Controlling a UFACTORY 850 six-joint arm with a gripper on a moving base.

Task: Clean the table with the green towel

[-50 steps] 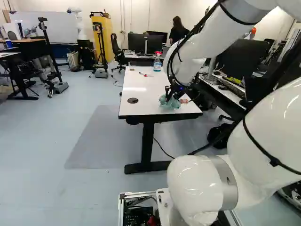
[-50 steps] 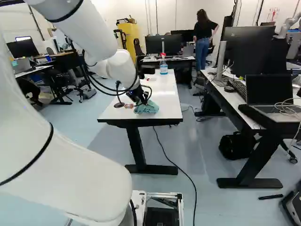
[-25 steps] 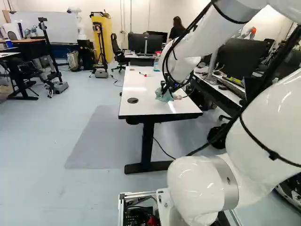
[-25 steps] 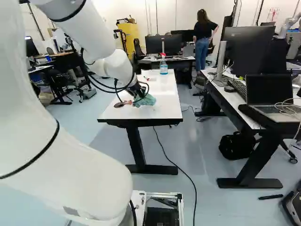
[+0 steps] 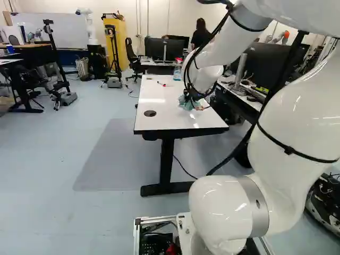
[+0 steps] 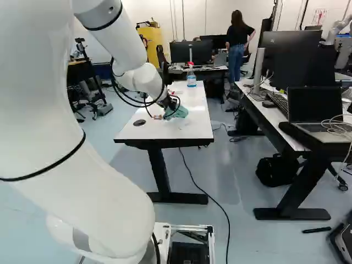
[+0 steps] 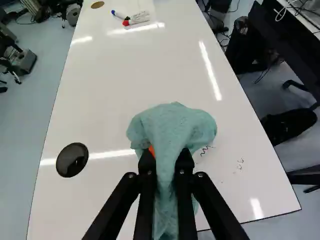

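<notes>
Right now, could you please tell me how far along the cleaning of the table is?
Between the green towel and the markers, the tabletop looks plain white, though I cannot tell whether wiping did that. In hand, the gripper grips the towel at the tabletop. Left are a dark squiggle beside the towel and smaller marks nearby, so the job looks unfinished.

So it's a glossy white table (image 7: 115, 75) on dark legs. Green towel (image 7: 175, 122) bunched on top, small black squiggles (image 7: 204, 150) right beside it, dark round disc (image 7: 72, 160) near one long edge. Farther along: two markers (image 7: 136, 19), tan disc (image 7: 97, 4), red-topped spray bottle (image 6: 191, 78).
</notes>
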